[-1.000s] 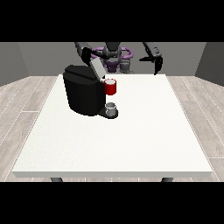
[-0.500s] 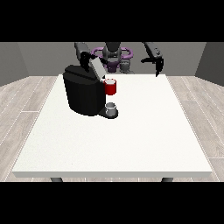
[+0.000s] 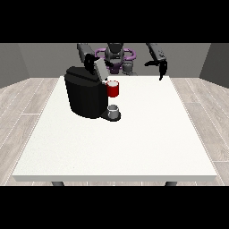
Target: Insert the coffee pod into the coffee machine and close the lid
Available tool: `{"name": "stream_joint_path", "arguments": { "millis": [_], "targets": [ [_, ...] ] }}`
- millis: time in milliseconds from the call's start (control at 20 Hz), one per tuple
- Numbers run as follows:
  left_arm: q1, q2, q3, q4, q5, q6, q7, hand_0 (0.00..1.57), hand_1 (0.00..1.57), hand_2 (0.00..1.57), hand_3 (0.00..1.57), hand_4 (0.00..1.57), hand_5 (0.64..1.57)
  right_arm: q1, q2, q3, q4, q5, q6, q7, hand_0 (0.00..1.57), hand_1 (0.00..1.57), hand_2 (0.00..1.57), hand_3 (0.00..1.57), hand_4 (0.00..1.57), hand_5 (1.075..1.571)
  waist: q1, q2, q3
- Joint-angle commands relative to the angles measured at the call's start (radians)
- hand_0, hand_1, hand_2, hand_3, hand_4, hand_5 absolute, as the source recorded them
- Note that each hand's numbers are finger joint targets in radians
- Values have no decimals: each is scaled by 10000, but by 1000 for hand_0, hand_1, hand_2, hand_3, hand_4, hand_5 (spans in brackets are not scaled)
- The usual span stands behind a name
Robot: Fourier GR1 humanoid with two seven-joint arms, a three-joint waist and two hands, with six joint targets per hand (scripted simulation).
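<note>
Front view: grey walls, pale plank floor; a large white table (image 3: 116,143) fills the middle, the robot (image 3: 116,56) behind its far edge. A black coffee machine (image 3: 86,96) stands near the far left corner; its lid (image 3: 99,69) is raised and tilted, not shut. A red thing at the machine (image 3: 113,89) sits at its front, facing the table's middle; below it a small grey thing (image 3: 113,108) rests on the machine's base plate; cannot tell whether that is the pod. The hand at the view's left (image 3: 92,60) is at the top of the raised lid, just behind the machine; finger state cannot be told. The hand at the view's right (image 3: 160,67) hangs over the far right corner, well apart from the machine, fingers pointing down, relaxed, holding nothing.
</note>
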Motion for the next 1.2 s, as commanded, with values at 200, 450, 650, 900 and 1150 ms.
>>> {"name": "stream_joint_path", "arguments": {
  "millis": [200, 450, 650, 900, 1150],
  "targets": [
    [-495, 93, 293, 899, 260, 24, -53, 0, 0, 0, 0, 361, 1571, -882, 422, 686, 284, 490, -86, 455, 0, 0, 0, 0, 441, 1571, -55, 326, 64],
    [-1071, 254, 58, 500, 146, -99, 32, 0, 0, 0, 0, 354, 1571, -1852, -47, 336, 571, 415, -132, 629, 0, 0, 0, 0, 421, 1571, 651, 873, 69],
    [-806, 138, 96, 667, 350, -160, 344, 0, 0, 0, 0, 375, 1571, -1262, 456, 996, 730, 1025, -575, 734, 0, 0, 0, 0, 374, 1571, 562, 360, 69],
    [-1535, 294, 311, 1148, 595, -313, 345, 0, 0, 0, 0, 384, 1571, -2799, 647, 1363, 924, 1759, -1043, 1246, 0, 0, 0, 0, 421, 1571, 793, 770, 65],
    [-584, 447, 17, 1469, 65, -410, -891, 0, 0, 0, 0, 319, 1571, -2920, 751, 1089, 1087, 1548, -877, 777, 0, 0, 0, 0, 352, 1571, 806, 738, 68]
  ]
}}
